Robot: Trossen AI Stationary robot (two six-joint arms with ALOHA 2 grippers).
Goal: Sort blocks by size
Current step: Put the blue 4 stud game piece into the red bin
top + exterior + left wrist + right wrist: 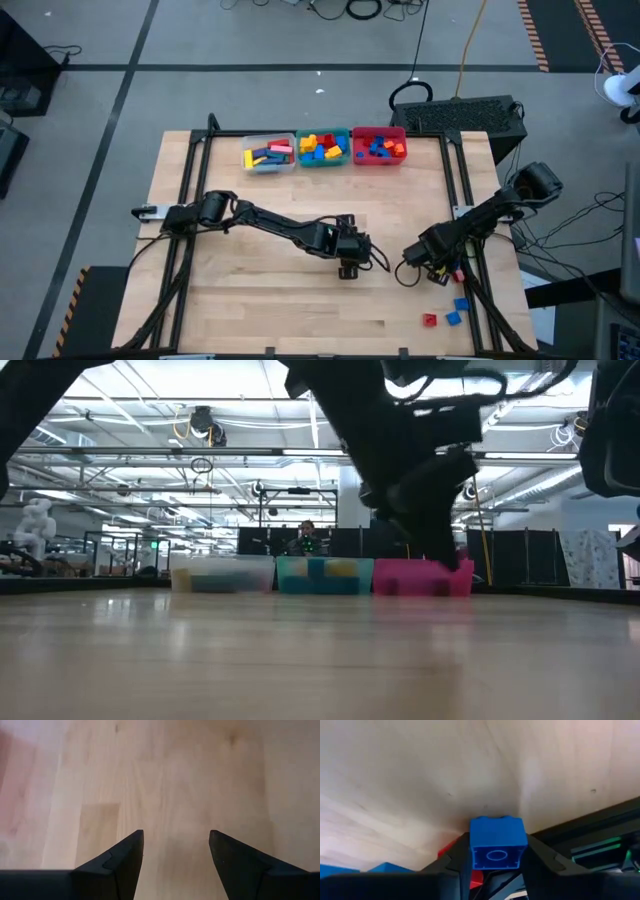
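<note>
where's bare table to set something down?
Free: the broad wood strip between the three bins and the arms, and the front-left stretch below the left arm. Crowded: the front-right corner, where the right gripper and loose blocks sit.

A small blue brick [498, 842] sits clamped between the right end effector's [496, 857] fingers, hollow underside showing. Loose blue [460, 304] and red [429, 320] blocks lie at the tabletop's [260, 300] near right corner.

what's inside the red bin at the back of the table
The red bin holds small blocks, mostly blue with some red and one orange. Anything lying beneath them is covered and cannot be seen.
</note>
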